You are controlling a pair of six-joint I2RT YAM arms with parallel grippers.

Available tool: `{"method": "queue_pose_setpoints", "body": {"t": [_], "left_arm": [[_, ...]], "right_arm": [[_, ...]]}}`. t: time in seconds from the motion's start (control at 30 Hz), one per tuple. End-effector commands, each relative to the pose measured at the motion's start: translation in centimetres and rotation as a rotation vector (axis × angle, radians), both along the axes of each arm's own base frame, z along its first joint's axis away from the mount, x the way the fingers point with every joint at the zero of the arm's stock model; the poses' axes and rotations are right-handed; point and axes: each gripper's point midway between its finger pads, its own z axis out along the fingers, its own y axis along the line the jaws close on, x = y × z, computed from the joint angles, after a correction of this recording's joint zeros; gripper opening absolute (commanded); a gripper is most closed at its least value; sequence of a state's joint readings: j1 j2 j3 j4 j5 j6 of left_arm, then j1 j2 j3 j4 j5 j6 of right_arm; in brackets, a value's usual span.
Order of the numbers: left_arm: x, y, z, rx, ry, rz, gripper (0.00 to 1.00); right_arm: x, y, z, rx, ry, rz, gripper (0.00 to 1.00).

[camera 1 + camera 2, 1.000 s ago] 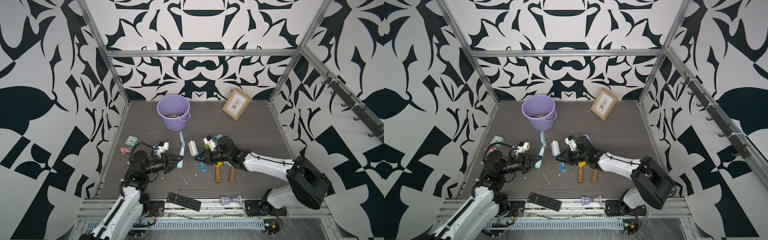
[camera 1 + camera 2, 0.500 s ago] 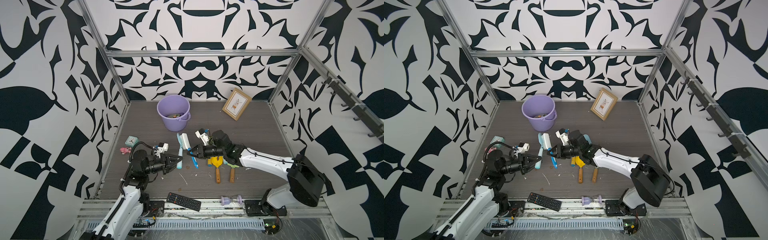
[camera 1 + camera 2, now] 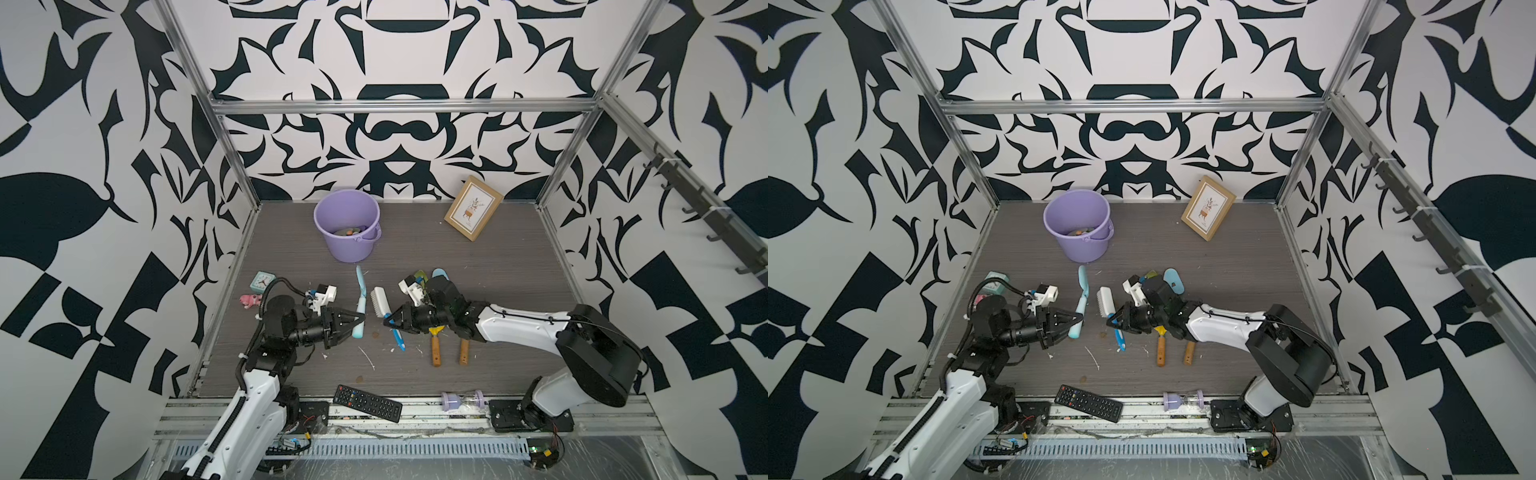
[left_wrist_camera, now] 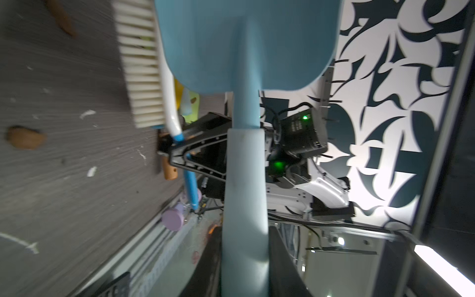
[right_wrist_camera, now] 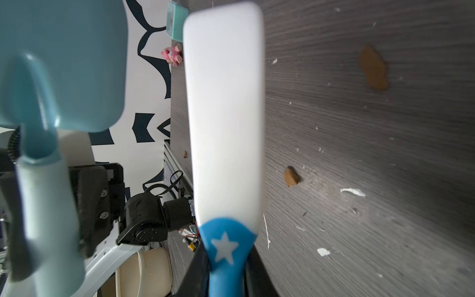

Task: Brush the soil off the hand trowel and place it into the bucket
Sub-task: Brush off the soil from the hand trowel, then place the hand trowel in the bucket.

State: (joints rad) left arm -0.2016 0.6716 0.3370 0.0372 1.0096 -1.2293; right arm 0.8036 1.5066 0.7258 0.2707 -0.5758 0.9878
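Note:
My left gripper (image 3: 360, 321) (image 4: 244, 257) is shut on the handle of a light-blue hand trowel (image 3: 360, 286) (image 3: 1081, 291) (image 4: 246, 43), whose blade points toward the back. My right gripper (image 3: 392, 322) (image 5: 226, 259) is shut on the blue handle of a white-headed brush (image 3: 379, 301) (image 3: 1106, 302) (image 5: 226, 115). The brush head is just right of the trowel blade, with a small gap showing in both top views. Brown soil clumps (image 3: 375, 334) (image 4: 25, 137) (image 5: 291, 176) lie on the floor below. The lilac bucket (image 3: 349, 249) (image 3: 1084, 249) stands upright behind the trowel.
Two wooden-handled trowels (image 3: 435, 353) (image 3: 463, 351) lie under my right arm. A remote (image 3: 368, 402) and a lilac hourglass (image 3: 461, 400) rest at the front edge. A picture frame (image 3: 473, 207) leans at back right. A teal clock (image 3: 262, 281) and pink toy (image 3: 249, 299) sit at left.
My right gripper carried the brush left and back toward the trowel blade, then drew it slightly forward again. The left gripper and trowel have barely moved.

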Motion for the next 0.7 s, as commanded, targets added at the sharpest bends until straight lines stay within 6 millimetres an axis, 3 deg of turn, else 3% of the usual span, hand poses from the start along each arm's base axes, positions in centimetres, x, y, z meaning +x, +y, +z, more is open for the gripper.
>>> {"method": "queue_pose_setpoints", "body": {"t": [0.0, 0.13, 0.27, 0.47, 0.67], "left_arm": [[-0.4, 1.8, 0.3, 0.259, -0.086, 0.040, 0.00], [0.8, 4.3, 1.5, 0.509, -0.169, 0.104, 0.00], [3.4, 6.7, 3.5, 0.634, -0.256, 0.271, 0.00], [6.2, 8.2, 7.8, 0.743, -0.412, 0.348, 0.00], [8.3, 8.5, 8.6, 0.801, -0.427, 0.345, 0.00]], "right_arm": [[1.8, -0.8, 3.2, -0.034, -0.118, -0.029, 0.00], [2.6, -2.6, 0.7, -0.240, -0.127, -0.018, 0.00], [3.3, -2.6, -1.8, -0.306, -0.101, -0.030, 0.00], [4.1, -5.3, -4.9, -0.477, -0.125, -0.089, 0.00], [2.8, -2.9, -7.1, -0.429, -0.054, -0.011, 0.00]]}}
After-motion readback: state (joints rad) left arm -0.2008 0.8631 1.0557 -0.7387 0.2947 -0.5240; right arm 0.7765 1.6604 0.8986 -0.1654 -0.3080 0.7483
